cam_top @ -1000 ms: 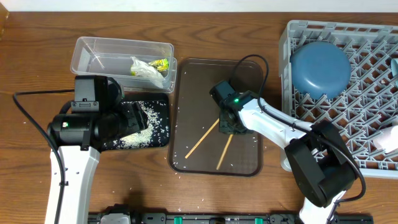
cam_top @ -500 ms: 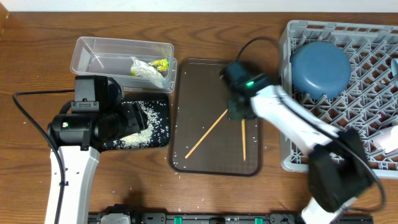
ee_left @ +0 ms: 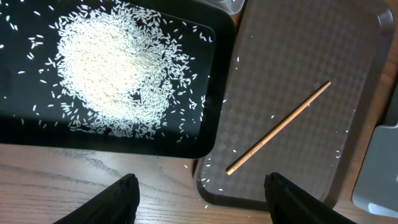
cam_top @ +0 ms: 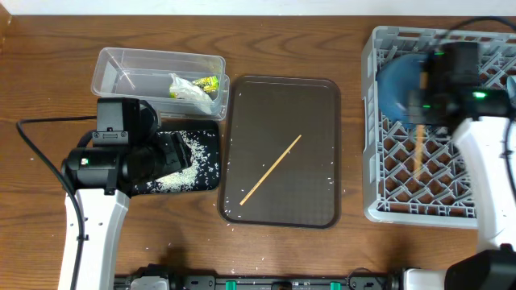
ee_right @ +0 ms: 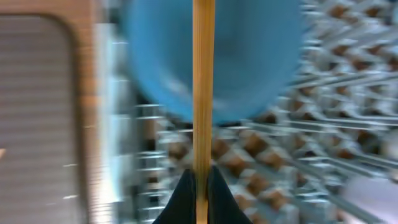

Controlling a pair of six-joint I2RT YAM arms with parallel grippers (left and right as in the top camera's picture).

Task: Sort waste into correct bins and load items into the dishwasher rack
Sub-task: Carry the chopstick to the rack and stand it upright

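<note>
Bearing grey rack (cam_top: 403, 181) and brown tray (cam_top: 282, 105), a wooden table (cam_top: 48, 48).

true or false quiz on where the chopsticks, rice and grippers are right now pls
1. The right gripper holds a chopstick above the rack. True.
2. Two chopsticks lie on the brown tray. False: only the other chopstick lies there.
3. The rice is in the clear tub. False: it lies on the black tray; the tub holds a wrapper and a tissue.
4. The left gripper is open and empty. True.
5. The blue dish sits in the rack. True.
</note>
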